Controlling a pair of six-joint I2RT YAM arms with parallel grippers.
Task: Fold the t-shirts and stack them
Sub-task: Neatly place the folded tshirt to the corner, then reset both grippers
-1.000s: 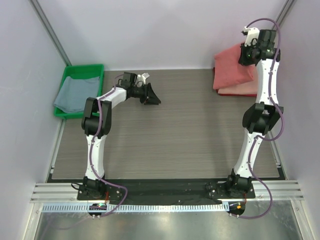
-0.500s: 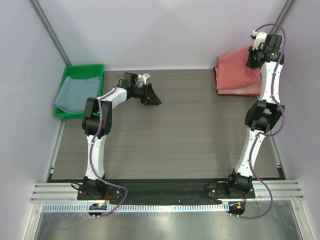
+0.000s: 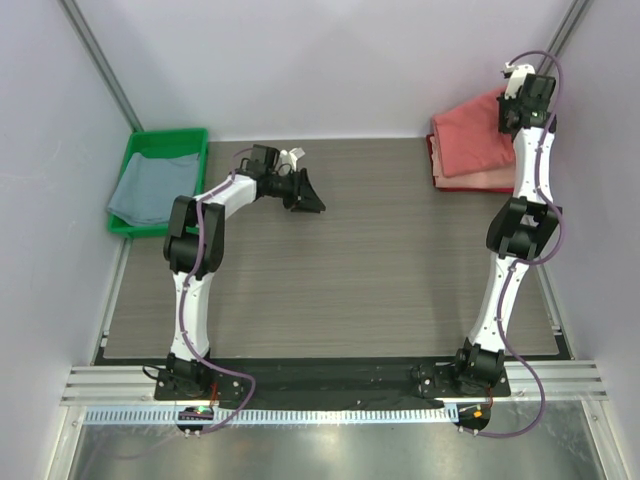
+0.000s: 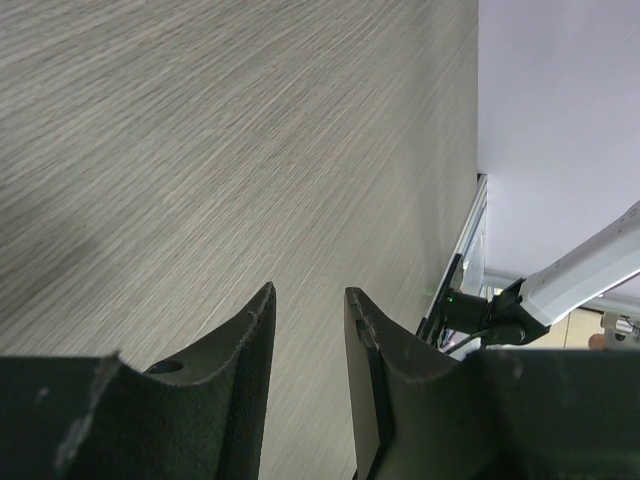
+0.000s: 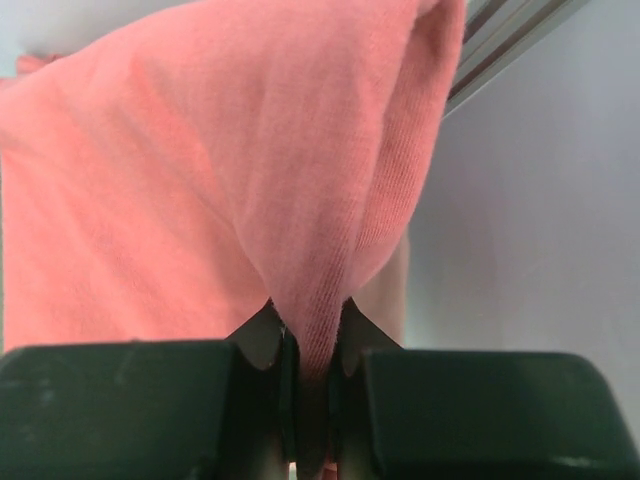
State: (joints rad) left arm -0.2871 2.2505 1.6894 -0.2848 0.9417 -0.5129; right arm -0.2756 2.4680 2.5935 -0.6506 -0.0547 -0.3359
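Over the last second the right gripper has drawn back toward the far right corner, taking a pinched ridge of the coral-red t-shirt with it, so the cloth now sits slightly further right over the pale pink t-shirt, whose near edge shows beneath. The wrist view confirms its jaws are clamped tight on a fold of coral fabric. The left gripper has barely moved: its jaws stand parted over the bare table, holding nothing. The grey-blue t-shirt lies in the green tray at far left. This looks like straightening the stack's top layer, with the grey-blue one probably left to do
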